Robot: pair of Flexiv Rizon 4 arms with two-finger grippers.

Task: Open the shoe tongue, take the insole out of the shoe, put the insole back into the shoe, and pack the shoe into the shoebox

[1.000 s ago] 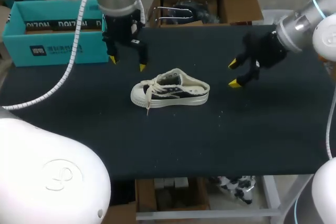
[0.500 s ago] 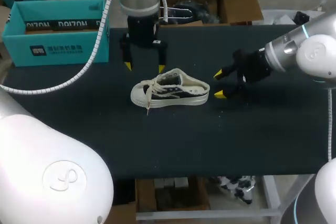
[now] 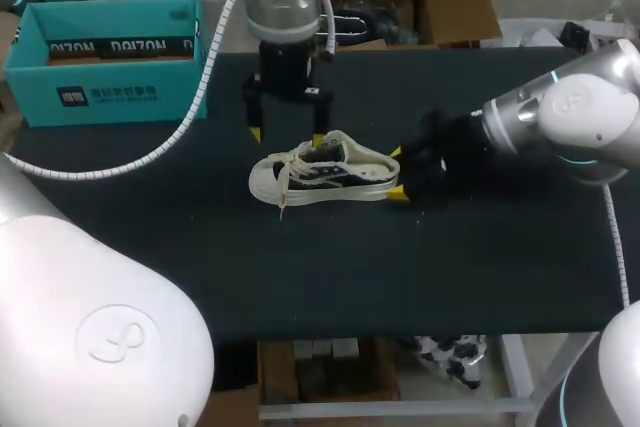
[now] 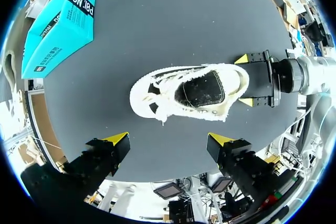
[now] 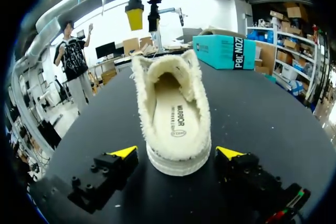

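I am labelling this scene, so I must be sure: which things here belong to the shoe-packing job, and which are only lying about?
Belong to the job: shoe; insole, inside it; teal shoebox; left gripper, jaws open above the shoe; right gripper, jaws open either side of its heel.
Only there: black table, merely the surface beneath.

I see the white-and-black sneaker [image 3: 323, 169] standing upright on its sole at the centre of the frame, toe pointing left, laces loose. Its cream insole [image 5: 177, 116] lies flat inside the fleecy opening. The teal shoebox [image 3: 105, 57] sits at upper left.
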